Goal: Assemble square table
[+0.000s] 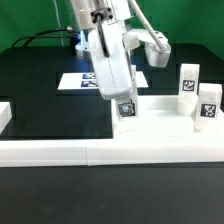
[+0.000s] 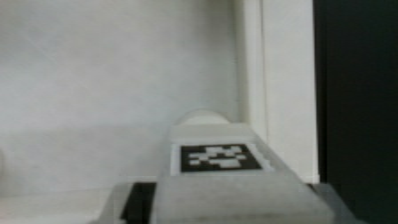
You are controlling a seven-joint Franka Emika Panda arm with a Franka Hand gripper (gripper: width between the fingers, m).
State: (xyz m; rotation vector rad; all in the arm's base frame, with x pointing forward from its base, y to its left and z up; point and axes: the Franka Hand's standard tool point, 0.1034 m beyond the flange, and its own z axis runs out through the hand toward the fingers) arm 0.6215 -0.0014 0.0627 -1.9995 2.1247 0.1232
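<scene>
We are seeing gripper (image 1: 124,108) pointing down over white tabletop (image 1: 150,125), fingers clenched on tagged leg (image 1: 126,110); in wrist view leg (image 2: 217,160) is sitting between fingers above tabletop (image 2: 107,90). Two more legs (image 1: 187,80) (image 1: 208,104) are standing upright at exterior view's right. Marker board (image 1: 76,82) is lying behind on black table (image 1: 45,100). White rail (image 1: 110,152) is running along front.

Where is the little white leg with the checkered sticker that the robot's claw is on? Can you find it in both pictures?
Exterior view: the leg stands at the picture's middle, under the gripper, on the white tabletop.
Wrist view: the same leg fills the lower middle, tag facing the camera.
Shared landmark: the leg's black-and-white tag, with the white tabletop behind it.
</scene>
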